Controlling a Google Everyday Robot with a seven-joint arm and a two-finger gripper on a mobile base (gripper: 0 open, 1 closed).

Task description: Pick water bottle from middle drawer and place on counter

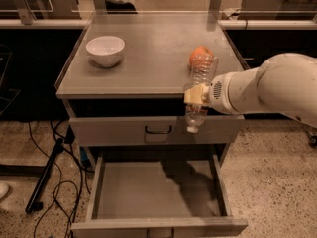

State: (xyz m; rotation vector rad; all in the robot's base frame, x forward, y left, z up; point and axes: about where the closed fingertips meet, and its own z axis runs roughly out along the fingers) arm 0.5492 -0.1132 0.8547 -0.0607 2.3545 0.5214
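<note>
My gripper (196, 95) is shut on the water bottle (200, 83) around its middle. The bottle is clear and ribbed, held nearly upright with its white cap pointing down. It hangs in the air in front of the counter's (148, 58) front right edge, above the open middle drawer (158, 191). The drawer's grey floor is bare. My white arm (262, 88) comes in from the right.
A white bowl (105, 49) stands on the counter at the left. An orange fruit (199, 54) sits on the counter at the right, just behind the bottle's top. A shut drawer front with a dark handle (158, 130) is above the open drawer. Black cables (54, 172) lie on the floor to the left.
</note>
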